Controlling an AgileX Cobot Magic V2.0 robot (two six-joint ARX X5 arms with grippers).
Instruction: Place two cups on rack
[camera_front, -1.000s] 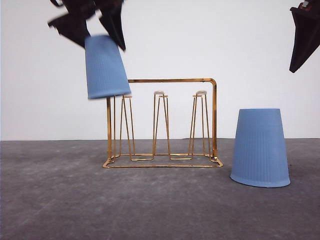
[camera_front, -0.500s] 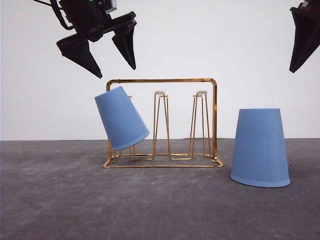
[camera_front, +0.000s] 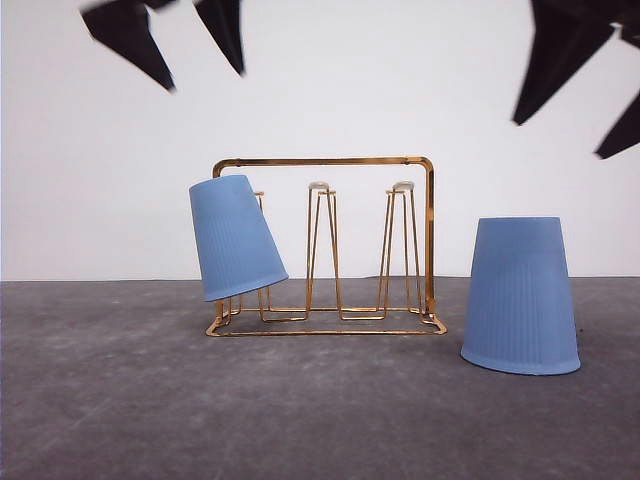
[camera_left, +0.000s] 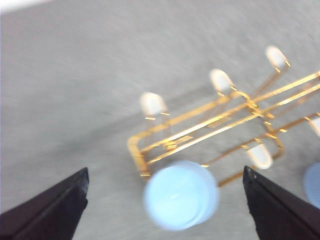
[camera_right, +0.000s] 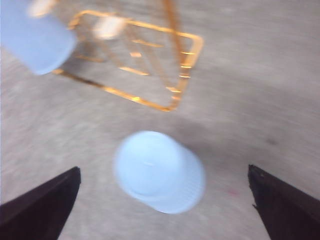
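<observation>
With one cup (camera_front: 236, 238) hanging tilted on the rack (camera_front: 326, 246), the right gripper (camera_front: 578, 85), open and empty like the left gripper (camera_front: 190, 45), is hovering above the second cup (camera_front: 520, 296), needing descent.

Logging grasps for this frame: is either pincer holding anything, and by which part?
Nothing is held. Left pincer and right pincer are both open above the cups.

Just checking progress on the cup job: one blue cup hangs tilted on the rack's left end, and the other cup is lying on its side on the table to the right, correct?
Not quite. The second cup is not on its side; it stands upside down on the table, right of the rack, as the front view shows. The first cup does hang tilted on the rack's left end.
</observation>
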